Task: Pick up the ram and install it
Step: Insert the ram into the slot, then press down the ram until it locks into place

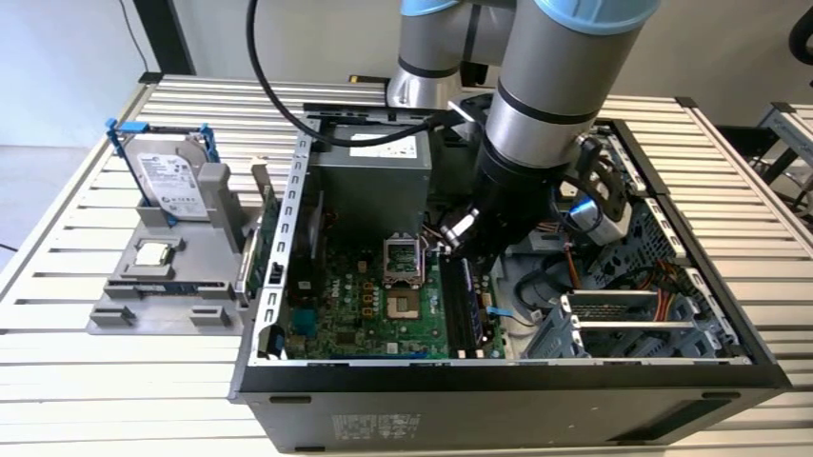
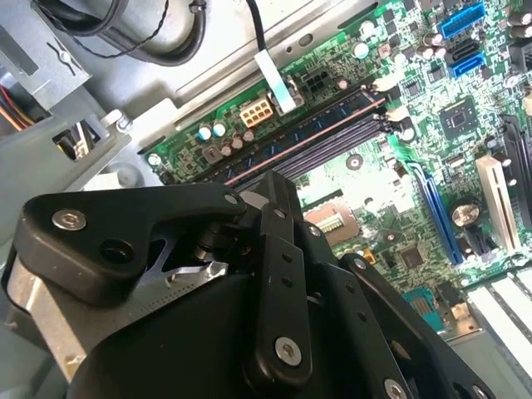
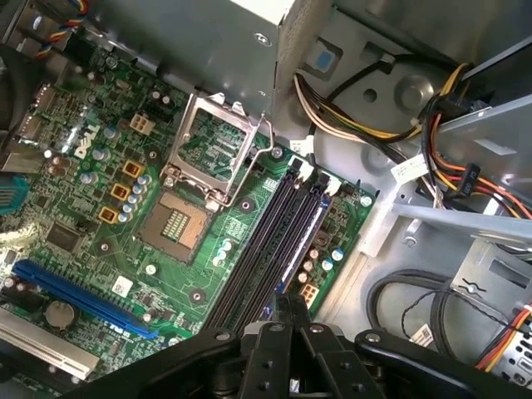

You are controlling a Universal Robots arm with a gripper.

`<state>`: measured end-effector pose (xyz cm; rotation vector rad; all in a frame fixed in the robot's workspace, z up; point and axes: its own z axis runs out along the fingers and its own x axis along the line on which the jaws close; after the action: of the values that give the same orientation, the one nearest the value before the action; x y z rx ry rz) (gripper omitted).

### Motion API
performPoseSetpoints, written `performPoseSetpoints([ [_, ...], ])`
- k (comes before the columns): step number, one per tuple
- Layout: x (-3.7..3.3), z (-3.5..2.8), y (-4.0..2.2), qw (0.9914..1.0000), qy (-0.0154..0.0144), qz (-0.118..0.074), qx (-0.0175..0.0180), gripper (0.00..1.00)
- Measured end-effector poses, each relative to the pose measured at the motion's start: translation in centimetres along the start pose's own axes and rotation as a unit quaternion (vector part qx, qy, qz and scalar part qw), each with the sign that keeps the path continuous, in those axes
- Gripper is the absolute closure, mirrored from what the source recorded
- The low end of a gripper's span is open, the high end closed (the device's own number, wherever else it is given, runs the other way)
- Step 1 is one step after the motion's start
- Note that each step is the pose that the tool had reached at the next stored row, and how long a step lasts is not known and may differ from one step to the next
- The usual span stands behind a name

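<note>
hanging over the slots (image 3: 274, 241) near the middle of the exterior view, the gripper (image 1: 467, 249) may hold the ram; i cannot tell.

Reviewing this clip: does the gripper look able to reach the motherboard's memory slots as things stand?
Probably yes. The gripper sits directly over the memory slots, and the cables lie off to one side, not across them.

Arm (image 1: 534, 124) lowered steeply, end effector (image 1: 460, 249) down
</note>
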<state>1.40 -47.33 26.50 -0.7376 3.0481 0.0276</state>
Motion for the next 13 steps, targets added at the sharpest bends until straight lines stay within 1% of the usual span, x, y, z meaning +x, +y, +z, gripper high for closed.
performPoseSetpoints([
  [9, 0.0, 0.0, 0.0, 0.9999, 0.0003, -0.014, -0.0001, 1.0],
  [13, 0.0, 0.0, 0.0, 0.99956, 0.0005, -0.03, -0.0003, 1.0],
])
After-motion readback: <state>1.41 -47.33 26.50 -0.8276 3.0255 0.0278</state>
